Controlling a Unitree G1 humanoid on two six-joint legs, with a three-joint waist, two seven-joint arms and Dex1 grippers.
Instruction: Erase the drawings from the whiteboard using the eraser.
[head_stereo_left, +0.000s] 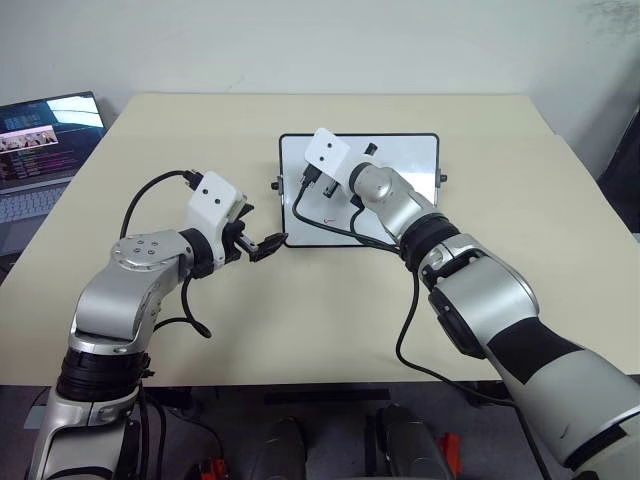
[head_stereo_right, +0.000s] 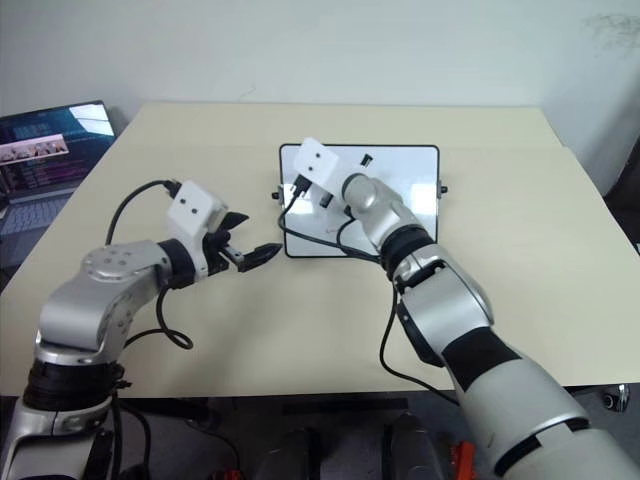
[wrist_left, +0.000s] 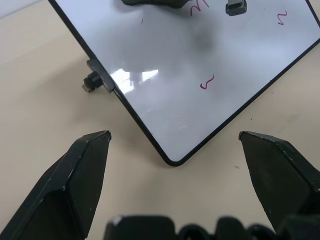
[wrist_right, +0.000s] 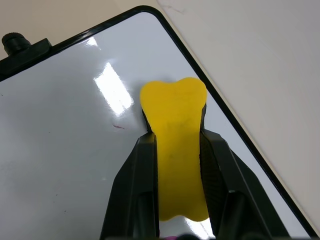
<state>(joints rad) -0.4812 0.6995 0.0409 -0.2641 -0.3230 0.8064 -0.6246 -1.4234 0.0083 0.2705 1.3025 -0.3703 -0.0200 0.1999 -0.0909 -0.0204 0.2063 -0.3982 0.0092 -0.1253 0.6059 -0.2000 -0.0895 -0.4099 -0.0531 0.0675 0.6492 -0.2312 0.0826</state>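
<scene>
The whiteboard (head_stereo_left: 412, 168) lies flat on the table, black-framed, with a knob (head_stereo_left: 277, 184) on its left side. Small red drawings remain on it: one squiggle (wrist_left: 206, 82) near the front left corner and two more (wrist_left: 282, 17) further in. A tiny red mark (wrist_right: 118, 127) sits beside the eraser. My right gripper (wrist_right: 175, 135) is shut on the yellow eraser (wrist_right: 175, 115), held over the board's far left corner. I cannot tell whether the eraser touches the board. My left gripper (head_stereo_left: 266, 245) hangs open just off the board's near left corner (wrist_left: 172, 161), holding nothing.
An open laptop (head_stereo_left: 45, 140) stands off the table's left side. A small black piece (head_stereo_left: 370, 148) of my right gripper shows near the board's far edge. Black cables (head_stereo_left: 330, 232) from my right wrist drape over the board's front part. Bare beige tabletop (head_stereo_left: 330, 320) lies in front of the board.
</scene>
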